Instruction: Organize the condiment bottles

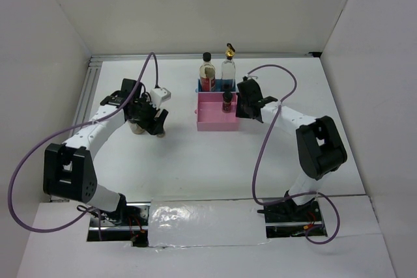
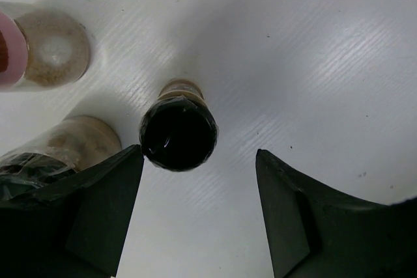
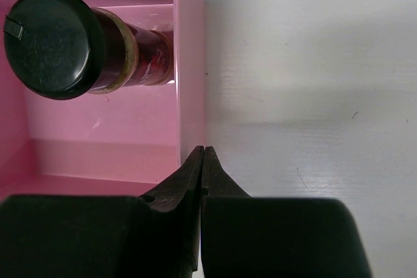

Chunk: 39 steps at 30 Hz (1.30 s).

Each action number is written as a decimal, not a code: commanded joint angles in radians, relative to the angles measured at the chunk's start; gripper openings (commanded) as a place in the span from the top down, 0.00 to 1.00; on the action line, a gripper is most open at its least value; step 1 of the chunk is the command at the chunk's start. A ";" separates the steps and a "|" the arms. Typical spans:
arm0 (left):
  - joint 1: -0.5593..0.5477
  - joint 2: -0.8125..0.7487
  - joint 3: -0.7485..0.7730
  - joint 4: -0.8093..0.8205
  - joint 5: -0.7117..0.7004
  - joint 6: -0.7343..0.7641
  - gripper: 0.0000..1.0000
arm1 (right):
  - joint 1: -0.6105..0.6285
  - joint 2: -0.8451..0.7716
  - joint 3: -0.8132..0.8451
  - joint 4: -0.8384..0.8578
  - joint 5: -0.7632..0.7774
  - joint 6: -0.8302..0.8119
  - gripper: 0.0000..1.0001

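A: Pose of the left arm (image 1: 98, 125)?
B: It is bent low over the table (image 1: 195, 161); the left gripper (image 2: 197, 161) is held wide, and a dark-capped jar (image 2: 178, 133) is bracketed between its fingers.
A: Right side?
B: The right gripper (image 3: 203, 154) is pinched shut, empty, at the pink tray (image 3: 189, 63) wall; a black-capped bottle (image 3: 49, 42) is stood inside.

Left arm (image 1: 98, 122) bent at elbow, reaching forward. Left claw (image 2: 195, 161) points down, jaws spread apart. Right arm (image 1: 296, 120) bent at elbow, reaching to the pink tray. Right claw (image 3: 203, 155) points down, jaws pressed together.
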 commanded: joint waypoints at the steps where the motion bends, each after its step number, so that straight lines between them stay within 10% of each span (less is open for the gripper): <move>1: -0.006 0.019 -0.008 0.049 -0.003 0.014 0.18 | -0.004 -0.056 -0.005 0.010 0.030 -0.015 1.00; 12: -0.011 0.048 0.017 0.080 0.000 0.008 0.35 | -0.021 -0.078 -0.031 -0.006 0.050 -0.029 0.85; 22: -0.011 0.039 0.041 0.050 0.012 -0.009 0.99 | -0.040 -0.093 -0.043 -0.006 0.042 -0.039 0.85; 39: -0.106 0.109 0.473 -0.088 0.135 -0.075 1.00 | -0.130 -0.144 -0.123 0.046 -0.032 -0.021 0.87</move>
